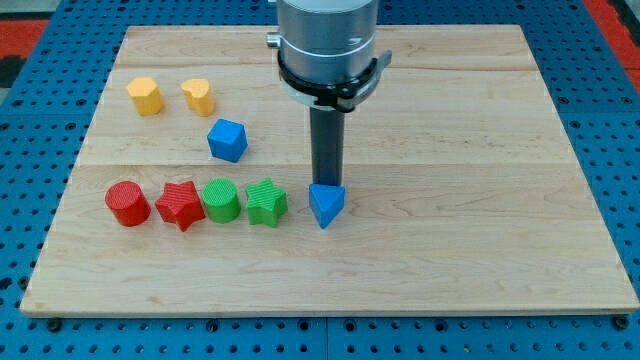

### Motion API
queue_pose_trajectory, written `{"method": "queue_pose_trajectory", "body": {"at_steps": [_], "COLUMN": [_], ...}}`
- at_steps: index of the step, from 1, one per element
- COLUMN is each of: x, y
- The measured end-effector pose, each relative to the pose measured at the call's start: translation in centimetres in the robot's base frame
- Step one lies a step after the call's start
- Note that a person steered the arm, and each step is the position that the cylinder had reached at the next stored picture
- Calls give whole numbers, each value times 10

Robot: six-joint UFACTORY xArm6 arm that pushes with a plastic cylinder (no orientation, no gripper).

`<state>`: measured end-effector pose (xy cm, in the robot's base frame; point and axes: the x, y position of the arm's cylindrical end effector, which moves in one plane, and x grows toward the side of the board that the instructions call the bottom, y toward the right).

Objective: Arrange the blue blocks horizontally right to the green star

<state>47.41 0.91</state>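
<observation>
The green star (266, 202) sits in a row at the view's lower left. A blue triangular block (325, 205) lies just to its right, a small gap apart. A blue cube (227, 139) sits above and to the left of the star. My tip (326, 184) stands right at the top edge of the blue triangular block, touching or nearly touching it. The rod rises from there to the arm's grey housing at the view's top.
A red cylinder (127, 203), a red star (180, 205) and a green cylinder (220, 200) continue the row left of the green star. Two yellow blocks (145, 96) (198, 96) sit at upper left. The wooden board (480, 200) ends at blue pegboard.
</observation>
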Motion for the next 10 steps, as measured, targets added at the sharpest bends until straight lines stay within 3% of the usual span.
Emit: {"method": "queue_pose_trajectory", "body": {"at_steps": [2, 5, 6, 7, 10], "x": [-21, -110, -112, -105, -73], "y": [-7, -166, -217, -226, -180]}}
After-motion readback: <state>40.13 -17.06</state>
